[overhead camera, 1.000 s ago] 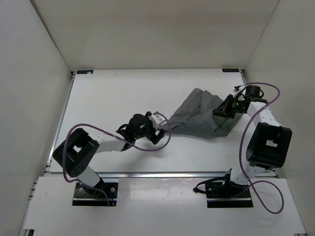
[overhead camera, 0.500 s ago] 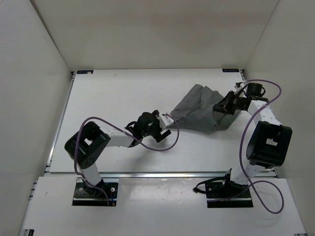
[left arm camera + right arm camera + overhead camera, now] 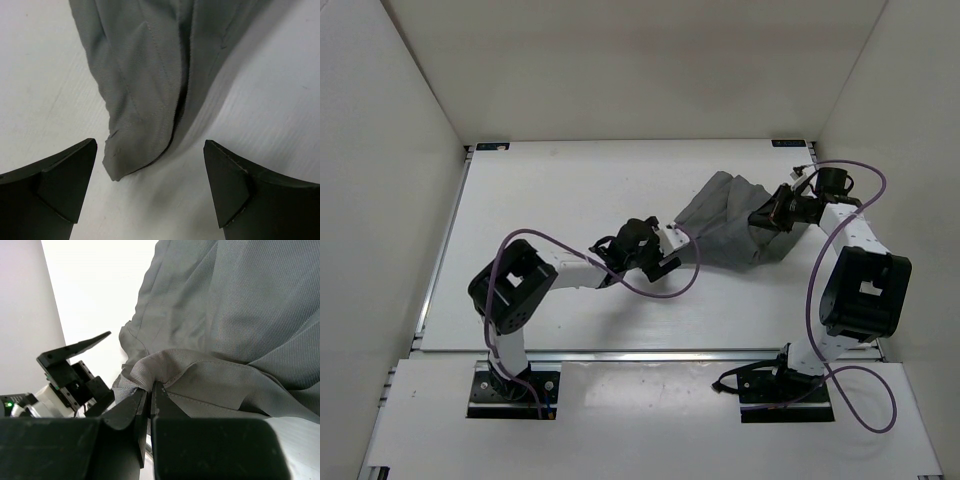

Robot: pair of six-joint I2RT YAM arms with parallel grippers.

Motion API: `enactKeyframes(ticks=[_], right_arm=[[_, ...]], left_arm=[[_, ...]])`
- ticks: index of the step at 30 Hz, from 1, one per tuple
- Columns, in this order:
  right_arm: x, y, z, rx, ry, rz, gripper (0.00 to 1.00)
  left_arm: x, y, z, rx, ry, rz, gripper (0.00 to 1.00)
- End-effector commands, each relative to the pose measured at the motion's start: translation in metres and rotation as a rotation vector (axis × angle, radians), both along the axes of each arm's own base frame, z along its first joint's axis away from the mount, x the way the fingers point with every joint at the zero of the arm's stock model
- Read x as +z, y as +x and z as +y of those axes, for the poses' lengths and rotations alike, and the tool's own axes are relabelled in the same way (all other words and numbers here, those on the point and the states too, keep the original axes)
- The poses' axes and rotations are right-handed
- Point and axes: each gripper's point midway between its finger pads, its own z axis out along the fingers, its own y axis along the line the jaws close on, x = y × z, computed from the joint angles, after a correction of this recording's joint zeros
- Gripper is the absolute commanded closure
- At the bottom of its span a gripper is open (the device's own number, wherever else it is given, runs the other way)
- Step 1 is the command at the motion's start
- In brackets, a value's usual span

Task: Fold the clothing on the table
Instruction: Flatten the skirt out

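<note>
We see the clothing [image 3: 728,225] as a dark-grey garment bunched into a rough wedge, lying on the white table [image 3: 550,190]. The table's far right corner is the nearest one to it, and bare white surface spreads out to its left and near side. In the left wrist view the cloth [image 3: 145,75] narrows to one loose corner lying flat on the surface, with stitch lines and a deep fold running along it. In the right wrist view the fabric [image 3: 240,305] shows fine ribbing and broad soft folds.

At the clothing's right edge, the right gripper [image 3: 767,215] is clenched on the garment. Its black fingers [image 3: 142,405] are pressed together around a gathered ridge of hem that stands up above the rest of the cloth.

At the clothing's left, near corner, the left gripper [image 3: 670,250] is spread wide and holds nothing. From its own camera the cloth corner points into the gap of the left gripper [image 3: 148,160], and neither finger [image 3: 65,180] touches it.

Outward from the clothing, a purple cable [image 3: 650,290] loops beside the left arm and another [image 3: 850,165] arcs over the right arm. Plain white walls [image 3: 620,70] rise beyond the garment's far side.
</note>
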Motion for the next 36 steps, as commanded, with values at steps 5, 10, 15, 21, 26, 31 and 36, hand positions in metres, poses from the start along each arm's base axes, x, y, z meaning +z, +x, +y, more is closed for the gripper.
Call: enactKeyframes(ticks=[5, 10, 15, 21, 26, 31, 36], right_arm=[[0.027, 0.010, 0.008, 0.032, 0.017, -0.095, 1.00], [0.031, 0.007, 0.014, 0.053, 0.028, -0.106, 1.00], [0.036, 0.004, 0.013, 0.064, 0.030, -0.116, 1.00], [0.061, 0.002, 0.018, 0.155, -0.050, -0.225, 1.00], [0.112, -0.001, 0.020, 0.171, -0.212, -0.414, 0.99], [0.188, -0.042, 0.028, 0.159, -0.284, -0.703, 1.00], [0.230, -0.081, 0.052, 0.217, -0.326, -0.827, 1.00]], left_arm=[[-0.001, 0.003, -0.013, -0.034, 0.092, -0.018, 0.02], [0.003, 0.014, -0.017, -0.026, 0.094, -0.054, 0.36], [0.008, 0.031, -0.001, 0.068, 0.066, -0.080, 1.00], [0.077, 0.050, 0.038, 0.224, 0.048, -0.172, 1.00], [0.212, 0.039, 0.075, 0.312, -0.153, -0.295, 1.00], [0.313, -0.012, 0.103, 0.308, -0.319, -0.363, 1.00], [0.376, -0.068, 0.132, 0.238, -0.527, -0.354, 1.00]])
